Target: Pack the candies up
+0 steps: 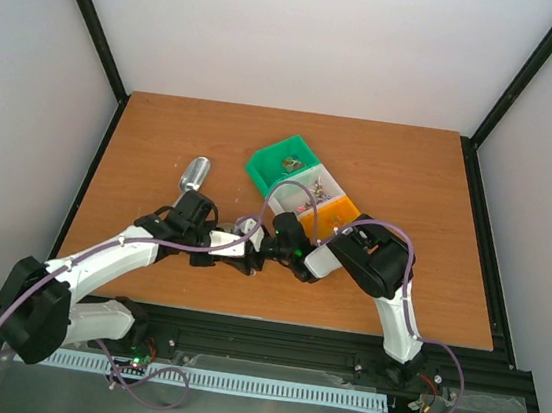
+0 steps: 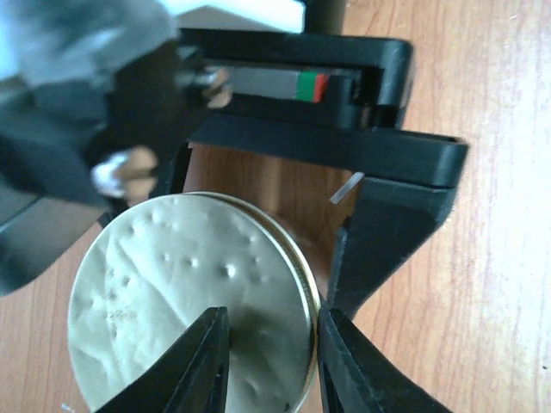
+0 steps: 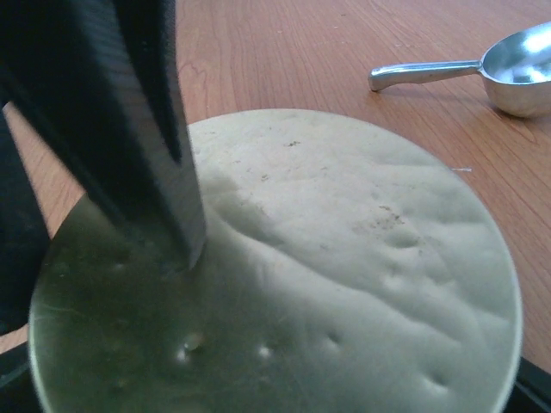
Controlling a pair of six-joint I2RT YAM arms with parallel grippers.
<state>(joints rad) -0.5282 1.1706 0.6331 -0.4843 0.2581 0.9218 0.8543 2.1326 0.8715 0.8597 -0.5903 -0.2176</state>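
1. My left gripper is set narrow, its 2 jaws astride the rim of the gold lid: 1 finger over the top face, 1 outside the edge. I cannot tell whether they clamp it.
2. My right gripper stands wide and spans the same lid from the opposite side. I cannot confirm a grip there either.
3. Judged purpose: 1 gripper steadies while the other frees the lid, since the container must open before filling.
4. The candies lie in the white bin, just beyond both grippers.
5. The scoop lies on the table, left of the bins, unheld.
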